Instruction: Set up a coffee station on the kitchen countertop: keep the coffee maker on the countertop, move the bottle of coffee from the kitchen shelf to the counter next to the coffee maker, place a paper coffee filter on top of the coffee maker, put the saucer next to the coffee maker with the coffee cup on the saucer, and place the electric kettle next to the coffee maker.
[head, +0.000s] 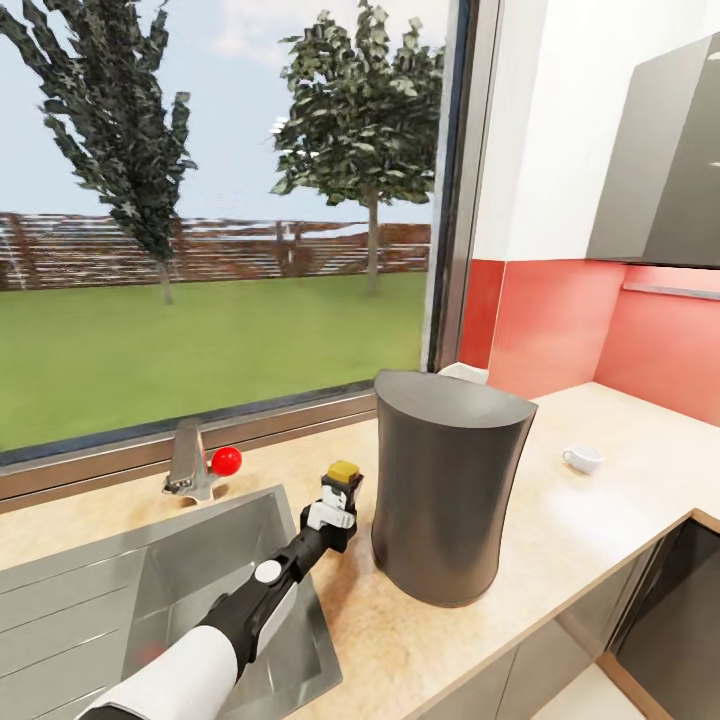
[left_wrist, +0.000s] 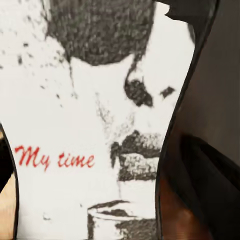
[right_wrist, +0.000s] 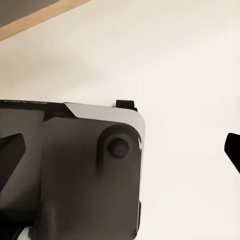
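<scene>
Left gripper (head: 340, 497) clamped on the bottle of coffee (head: 343, 472), just beside the coffee maker (head: 445, 490); rigid, likely smooth jar, best held mid-body; right gripper's state unclear.

A home kitchen: a light wood-grain countertop (head: 600, 500) holds a steel sink (head: 100, 590) with faucet (head: 187, 460) on the left, below a wide garden window (head: 220, 220); red backsplash (head: 590, 330) and grey wall cabinet (head: 665, 160) far right.

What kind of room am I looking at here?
Most likely a home kitchen: a steel sink with a tap sits in a wood-grain countertop under a big garden window, and a coffee maker stands beside it.
</scene>
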